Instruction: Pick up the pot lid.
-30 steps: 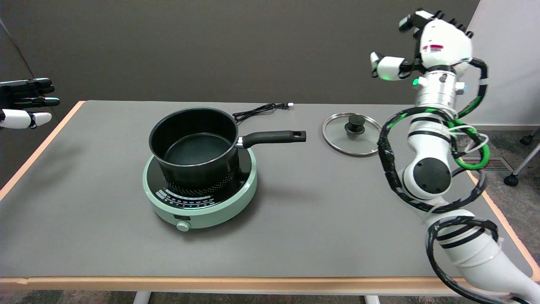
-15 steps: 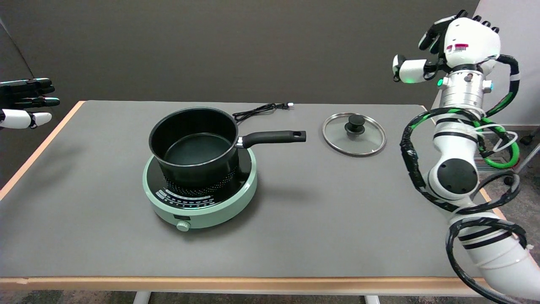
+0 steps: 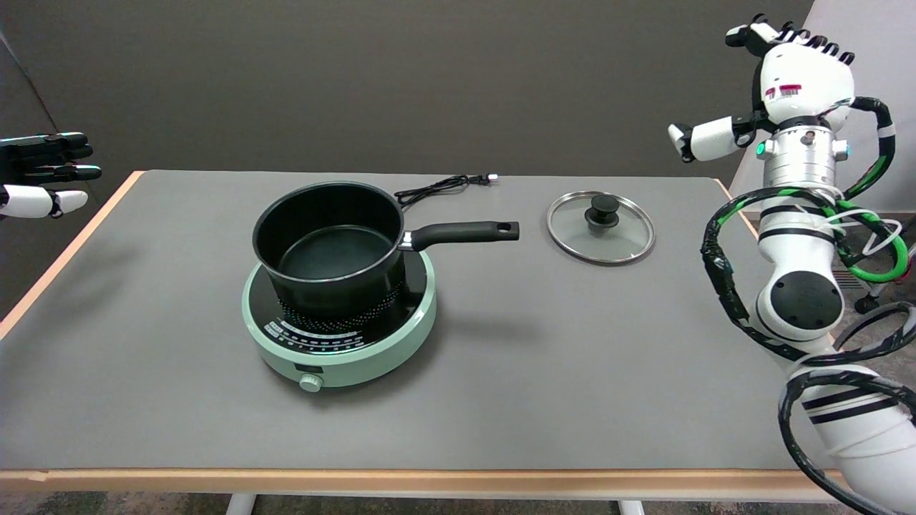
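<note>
The glass pot lid [image 3: 601, 227] with a steel rim and a black knob lies flat on the grey table, to the right of the pot handle. My right hand [image 3: 783, 79] is raised high in the air at the table's far right edge, well above and to the right of the lid. Its fingers are spread, the thumb sticks out to the left, and it holds nothing.
A black saucepan [image 3: 329, 243] stands on a mint-green induction cooker [image 3: 340, 315], its handle [image 3: 461, 232] pointing right toward the lid. A black power cord [image 3: 440, 187] lies behind the pot. The idle left hand [image 3: 43, 172] hangs at the upper left.
My right arm has swung to the right, away from above the lid toward the table's edge, with the hand still raised and holding nothing. The lid and pot have not moved.
</note>
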You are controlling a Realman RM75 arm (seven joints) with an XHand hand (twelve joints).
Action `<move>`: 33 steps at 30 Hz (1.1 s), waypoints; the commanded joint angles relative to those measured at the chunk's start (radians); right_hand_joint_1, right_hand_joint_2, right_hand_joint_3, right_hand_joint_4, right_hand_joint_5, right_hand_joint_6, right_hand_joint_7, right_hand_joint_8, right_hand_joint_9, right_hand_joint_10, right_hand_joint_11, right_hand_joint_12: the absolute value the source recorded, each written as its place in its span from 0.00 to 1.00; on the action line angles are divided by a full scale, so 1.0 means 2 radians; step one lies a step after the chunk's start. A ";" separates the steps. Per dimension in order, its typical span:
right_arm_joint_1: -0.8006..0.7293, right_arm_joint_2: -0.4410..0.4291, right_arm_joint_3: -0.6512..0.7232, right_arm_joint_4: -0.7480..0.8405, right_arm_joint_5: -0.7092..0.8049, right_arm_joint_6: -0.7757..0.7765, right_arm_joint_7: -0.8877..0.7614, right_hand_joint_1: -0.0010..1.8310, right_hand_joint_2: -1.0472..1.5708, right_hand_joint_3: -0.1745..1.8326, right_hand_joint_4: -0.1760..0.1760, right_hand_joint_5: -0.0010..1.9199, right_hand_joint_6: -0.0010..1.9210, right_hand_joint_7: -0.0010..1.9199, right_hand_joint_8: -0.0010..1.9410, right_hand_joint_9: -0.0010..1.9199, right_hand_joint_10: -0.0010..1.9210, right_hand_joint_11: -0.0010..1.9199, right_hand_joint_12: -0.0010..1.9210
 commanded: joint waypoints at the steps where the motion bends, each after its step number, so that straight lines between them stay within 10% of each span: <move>1: -0.014 0.004 0.033 -0.028 -0.004 0.083 0.012 0.52 0.37 0.59 1.00 0.21 0.21 0.21 0.21 0.21 0.21 0.21 0.21; 33: -0.027 0.002 0.044 -0.017 -0.004 0.117 0.010 0.53 0.36 0.55 1.00 0.12 0.12 0.12 0.12 0.12 0.12 0.12 0.12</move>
